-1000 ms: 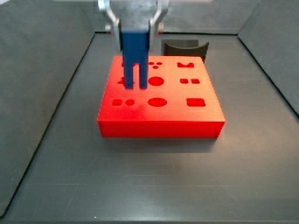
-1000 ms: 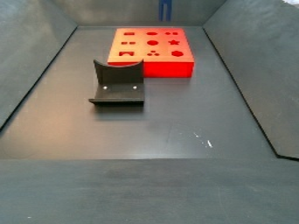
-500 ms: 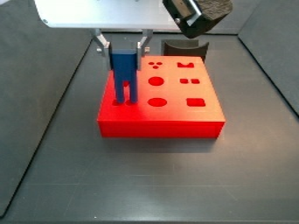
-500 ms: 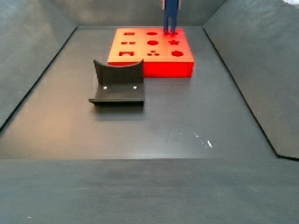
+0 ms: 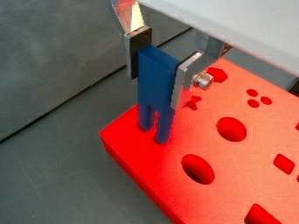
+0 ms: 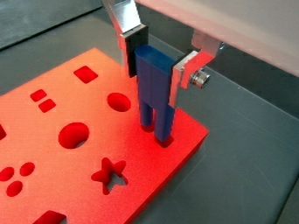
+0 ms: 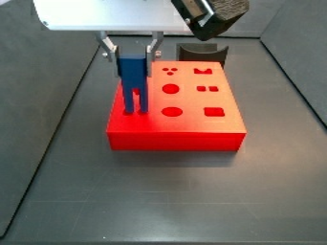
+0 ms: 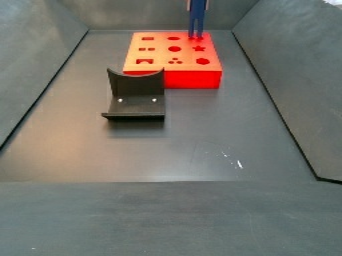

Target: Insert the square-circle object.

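My gripper (image 7: 132,57) is shut on a blue two-pronged piece (image 7: 132,77) and holds it upright. One prong looks rounded, the other square. In both wrist views the silver fingers clamp its flat upper part (image 5: 156,83) (image 6: 155,83). The gripper (image 5: 163,66) (image 6: 160,63) is over a corner of the red board (image 5: 140,171) (image 6: 152,171). The prong tips reach the board's top face beside that corner. I cannot tell whether they are in a hole. In a side view only the piece (image 8: 197,15) shows, above the board (image 8: 174,78). No small dark grey block shows.
The red board (image 7: 192,136) has several shaped holes. The dark fixture (image 8: 134,98) stands on the grey floor beside the board; it also shows behind the board (image 7: 202,51). Sloping grey walls enclose the floor.
Over the last second the gripper lowered the blue piece toward the corner of the board. In the last half second it barely moved.
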Tool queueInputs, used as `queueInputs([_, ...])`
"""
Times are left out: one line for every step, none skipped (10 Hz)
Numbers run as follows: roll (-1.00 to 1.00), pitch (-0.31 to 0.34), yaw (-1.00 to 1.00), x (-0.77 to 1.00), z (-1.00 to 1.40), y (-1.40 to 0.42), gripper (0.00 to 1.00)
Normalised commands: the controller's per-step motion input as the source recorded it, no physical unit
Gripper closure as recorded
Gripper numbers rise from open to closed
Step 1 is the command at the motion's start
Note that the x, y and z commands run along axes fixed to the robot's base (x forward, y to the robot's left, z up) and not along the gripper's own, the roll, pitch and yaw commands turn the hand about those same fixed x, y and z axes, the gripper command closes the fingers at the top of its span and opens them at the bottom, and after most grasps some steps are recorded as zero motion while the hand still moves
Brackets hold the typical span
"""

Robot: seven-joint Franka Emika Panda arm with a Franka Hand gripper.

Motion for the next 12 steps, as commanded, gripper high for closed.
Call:
queueInputs([0.00,-0.137,0.00,-0.05,-0.21,0.00,1.00])
queueInputs([0.00,-0.116,0.00,-0.09,-0.15,0.00,1.00])
queueInputs([0.00,-0.133,0.00,-0.05,-0.17,0.00,1.00])
queueInputs([0.00,-0.120,0.00,0.00,-0.22,0.00,1.00])
queueInputs([0.02,-0.076,0.05,0.00,-0.24,0.07,1.00])
queueInputs([0.06,-0.050,0.04,0.00,-0.23,0.07,1.00])
queueInputs([0.04,-0.076,0.03,0.00,-0.29,0.00,1.00])
queueInputs([0.18,-0.040,0.02,0.00,-0.36,-0.05,1.00])
queueInputs([0.31,0.000,0.01,0.00,-0.36,-0.15,1.00])
queueInputs([0.22,-0.023,0.00,0.00,-0.53,-0.11,1.00])
queueInputs([0.17,-0.123,0.00,0.00,-0.68,-0.10,1.00])
queueInputs([0.17,-0.079,0.00,0.03,-0.69,-0.07,1.00])
